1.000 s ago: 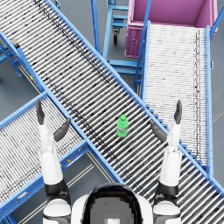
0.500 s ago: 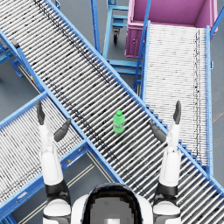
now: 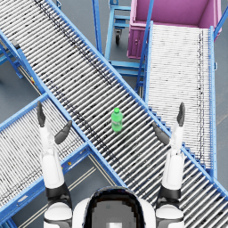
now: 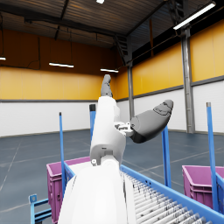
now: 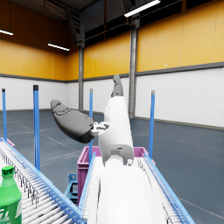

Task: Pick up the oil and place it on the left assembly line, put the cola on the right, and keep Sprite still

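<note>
A green Sprite bottle [image 3: 116,120] stands upright on the middle roller conveyor [image 3: 80,84], between my two raised arms; its top also shows in the right wrist view as a green bottle [image 5: 9,199]. My left hand [image 3: 50,124] is lifted over the left assembly line [image 3: 22,151], fingers spread, holding nothing. My right hand [image 3: 173,125] is lifted at the edge of the right assembly line [image 3: 178,75], also open and empty. Both hands show again as left hand [image 4: 131,118] and right hand [image 5: 89,118]. I see no oil or cola.
A magenta bin [image 3: 176,15] stands at the far end of the right line. Blue frames [image 3: 98,26] and posts run between the conveyors. Grey floor lies in the gaps. More magenta bins [image 4: 201,183] appear in the left wrist view.
The Sprite bottle has travelled up and to the left along the middle conveyor. Both arms have stayed where they were.
</note>
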`<state>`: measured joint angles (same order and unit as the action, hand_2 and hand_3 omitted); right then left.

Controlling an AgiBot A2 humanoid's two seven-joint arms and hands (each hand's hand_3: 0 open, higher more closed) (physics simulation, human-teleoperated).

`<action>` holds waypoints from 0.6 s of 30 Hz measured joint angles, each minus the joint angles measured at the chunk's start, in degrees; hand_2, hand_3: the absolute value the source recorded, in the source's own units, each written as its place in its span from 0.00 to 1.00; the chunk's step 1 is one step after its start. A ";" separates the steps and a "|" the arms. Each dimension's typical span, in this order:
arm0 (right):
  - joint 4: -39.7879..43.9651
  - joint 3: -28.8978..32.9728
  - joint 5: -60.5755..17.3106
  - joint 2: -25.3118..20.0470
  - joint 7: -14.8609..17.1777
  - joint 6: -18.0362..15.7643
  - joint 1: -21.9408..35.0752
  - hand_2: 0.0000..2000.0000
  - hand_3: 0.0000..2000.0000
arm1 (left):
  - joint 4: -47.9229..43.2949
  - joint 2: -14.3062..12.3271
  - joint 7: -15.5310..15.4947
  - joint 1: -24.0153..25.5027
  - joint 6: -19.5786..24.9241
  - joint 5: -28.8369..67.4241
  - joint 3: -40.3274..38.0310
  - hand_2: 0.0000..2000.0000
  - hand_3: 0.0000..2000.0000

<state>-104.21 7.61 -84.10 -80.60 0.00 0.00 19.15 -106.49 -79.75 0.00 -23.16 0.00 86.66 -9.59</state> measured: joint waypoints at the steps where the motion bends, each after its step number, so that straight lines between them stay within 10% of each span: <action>1: 0.07 0.00 0.00 -0.02 0.00 0.00 -0.01 0.00 0.00 | 0.01 -0.01 0.00 0.02 0.00 0.00 -0.02 0.00 0.00; 18: 0.25 -4.31 6.29 2.42 1.36 -1.35 -1.22 0.00 0.00 | 0.72 2.31 1.36 2.16 -1.36 -6.89 5.03 0.00 0.00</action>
<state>-103.96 3.30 -77.82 -78.18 1.36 -1.35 17.93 -105.76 -77.44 1.36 -20.99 -1.36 79.78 -4.56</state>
